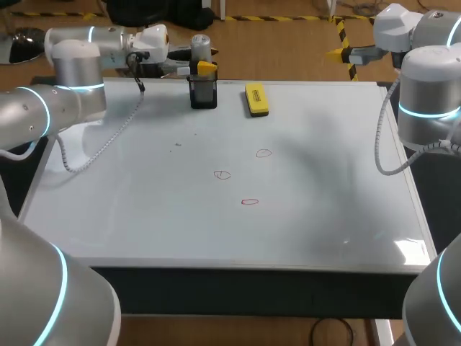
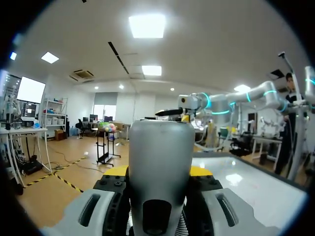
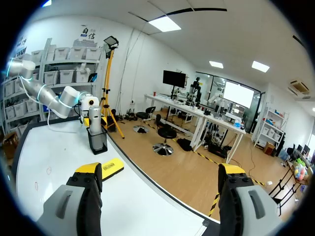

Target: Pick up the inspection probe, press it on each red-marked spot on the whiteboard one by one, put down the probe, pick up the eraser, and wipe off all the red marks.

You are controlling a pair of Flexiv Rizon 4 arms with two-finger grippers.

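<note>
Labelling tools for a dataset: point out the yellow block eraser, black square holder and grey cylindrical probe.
yellow block eraser (image 1: 256, 99), head view, middle of its top face.
black square holder (image 1: 204, 94), head view, its front wall.
grey cylindrical probe (image 2: 160, 162), left wrist view, middle of its body.

Black holder (image 1: 204, 94): upright, square-sided, open at the top, standing at the far edge of the bench (image 1: 252, 290), left of middle. Walls dark, slightly see-through in the right wrist view (image 3: 97, 140). Bench: only its dark front edge shows bare. Small dark speck (image 1: 178, 145) on the white surface, nearer than the holder and well apart from it.
</note>
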